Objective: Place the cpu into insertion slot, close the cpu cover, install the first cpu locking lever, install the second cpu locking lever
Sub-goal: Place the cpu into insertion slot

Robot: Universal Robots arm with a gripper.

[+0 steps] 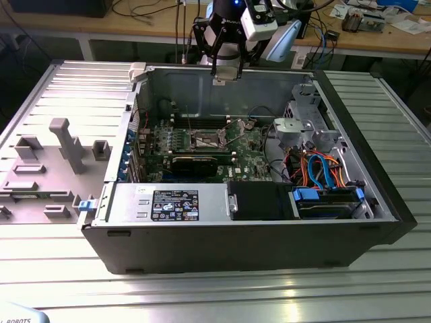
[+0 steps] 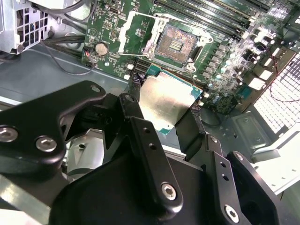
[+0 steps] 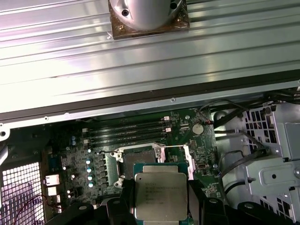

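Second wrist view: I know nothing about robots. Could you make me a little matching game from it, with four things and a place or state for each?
Things:
1. cpu
2. insertion slot
3. cpu cover
4. coin cell

Places or states:
A. flipped open beside the insertion slot
B. clamped in the gripper
C. round and silver, sitting on the green circuit board
D. uncovered and empty, with its dark centre showing

Right pairs: 1-B, 2-D, 3-A, 4-C.
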